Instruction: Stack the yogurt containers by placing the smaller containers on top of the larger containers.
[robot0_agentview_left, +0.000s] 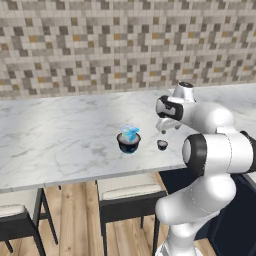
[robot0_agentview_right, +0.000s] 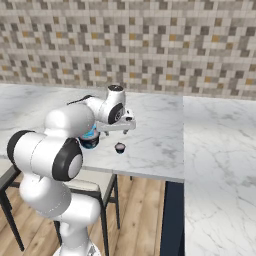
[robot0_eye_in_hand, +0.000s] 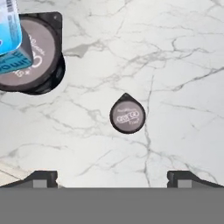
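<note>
Gripper: the white arm's two-finger gripper (robot0_eye_in_hand: 112, 178) hangs above the white marble surface (robot0_agentview_left: 60, 135), pointing down, with its dark finger tips spread wide apart and nothing between them.
Tiny cup: the tiny dark round cup with a pale grey-pink lid (robot0_eye_in_hand: 127, 114) stands alone on the surface, below the gripper and between the lines of its two finger tips in the hand view; it sits near the surface's front edge (robot0_agentview_left: 162, 145) (robot0_agentview_right: 119, 147).
Large tub: the wide dark round tub with a grey-pink top (robot0_eye_in_hand: 38, 52) stands on the surface, near the tiny cup but apart from it (robot0_agentview_left: 128, 143).
Blue container: the small light-blue boxy container with white markings (robot0_agentview_left: 129, 131) rests on top of the tub, tilted (robot0_eye_in_hand: 9, 30).
Seating: dark-framed stools with pale cushions (robot0_agentview_left: 131, 192) stand under the surface's front edge.
</note>
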